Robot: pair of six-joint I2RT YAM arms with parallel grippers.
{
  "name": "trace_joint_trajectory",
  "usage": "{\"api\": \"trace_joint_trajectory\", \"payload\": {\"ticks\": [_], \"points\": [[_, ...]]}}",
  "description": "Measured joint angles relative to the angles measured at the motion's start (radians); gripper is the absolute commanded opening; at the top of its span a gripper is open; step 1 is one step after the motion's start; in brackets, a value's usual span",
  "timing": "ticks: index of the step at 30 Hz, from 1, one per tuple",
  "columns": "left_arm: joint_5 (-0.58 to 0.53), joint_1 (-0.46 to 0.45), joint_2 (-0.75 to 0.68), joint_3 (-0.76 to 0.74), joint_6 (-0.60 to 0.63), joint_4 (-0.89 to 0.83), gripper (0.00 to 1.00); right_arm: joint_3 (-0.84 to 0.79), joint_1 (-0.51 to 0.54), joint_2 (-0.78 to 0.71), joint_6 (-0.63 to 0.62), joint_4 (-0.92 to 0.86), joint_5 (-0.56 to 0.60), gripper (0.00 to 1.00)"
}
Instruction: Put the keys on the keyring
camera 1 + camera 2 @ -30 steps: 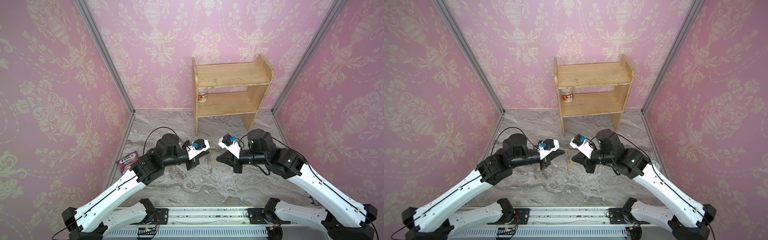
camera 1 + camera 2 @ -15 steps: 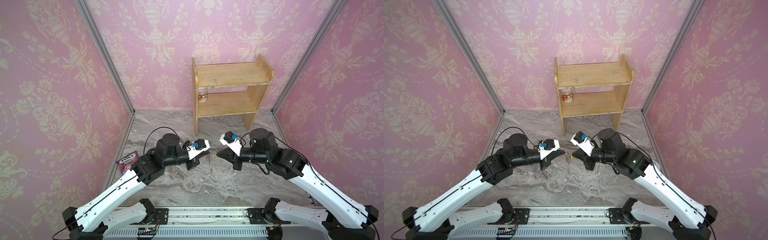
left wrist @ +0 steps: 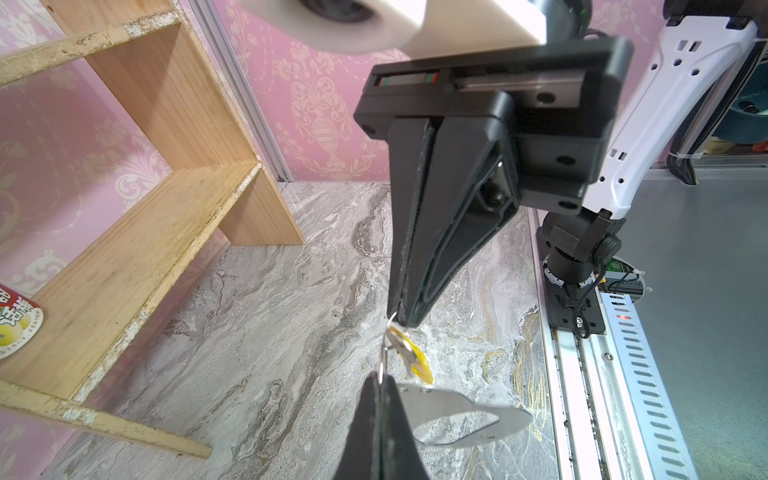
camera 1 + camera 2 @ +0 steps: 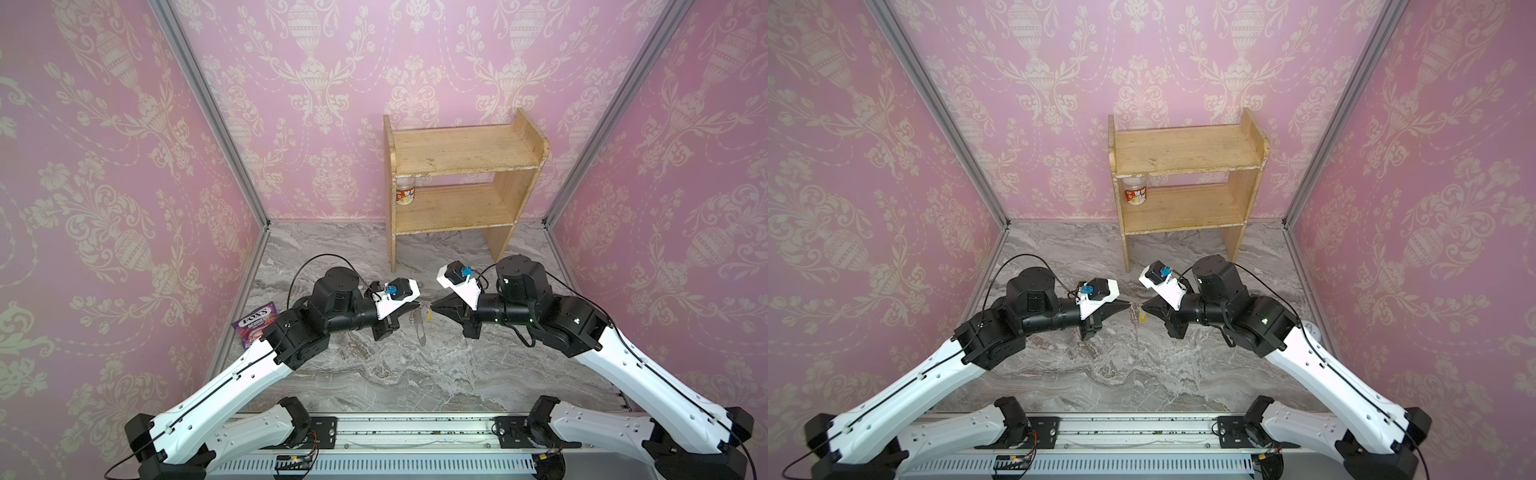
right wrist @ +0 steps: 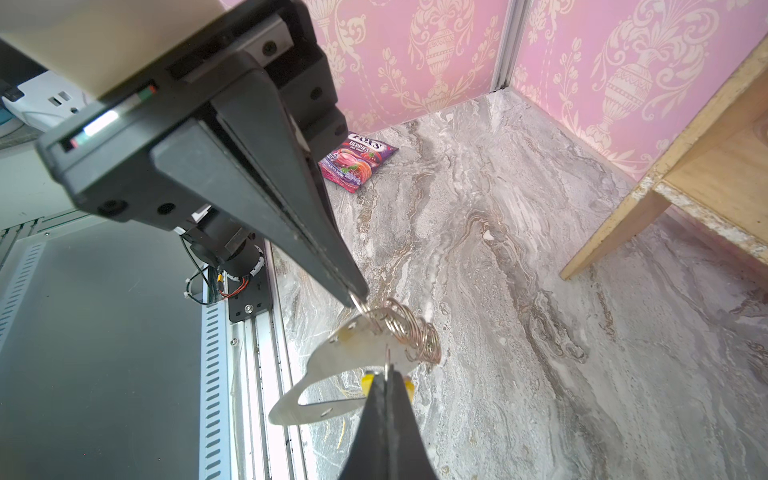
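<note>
Left gripper [image 3: 380,377] pinches 1 ring of the keyring [image 3: 457,409]; right gripper [image 5: 387,375] closed, apparently on the keys [image 3: 417,360].

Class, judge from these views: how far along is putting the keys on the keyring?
Done: both pieces are lifted off the table. In hand: the left end effector is shut on one ring of the keyring; the right end effector is shut on the ring carrying the key and yellow tag. Left: linking them; whether the rings are already threaded cannot be told.
</note>
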Motion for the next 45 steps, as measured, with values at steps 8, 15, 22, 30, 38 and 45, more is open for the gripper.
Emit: {"api": "trace_joint_trajectory", "payload": {"ticks": [8,15,22,30,38,45], "points": [[0.0,0.0,0.0,0.0,0.0,0.0,0.0,0.0,0.02,0.004,-0.001,-0.001,-0.003,0.0],[0.0,0.0,0.0,0.0,0.0,0.0,0.0,0.0,0.043,0.004,-0.012,-0.001,0.015,0.0],[0.0,0.0,0.0,0.0,0.0,-0.001,0.0,0.0,0.043,0.004,-0.027,0.0,0.044,0.0],[0.007,0.0,0.0,0.0,0.0,-0.001,0.0,0.0,0.043,0.003,-0.028,0.002,0.066,0.0],[0.007,0.0,0.0,0.0,0.0,-0.002,0.0,0.0,0.043,0.002,-0.028,0.004,0.072,0.0],[0.008,0.0,0.0,0.0,0.0,-0.004,0.0,0.0,0.043,-0.001,-0.028,0.007,0.069,0.0]]}}
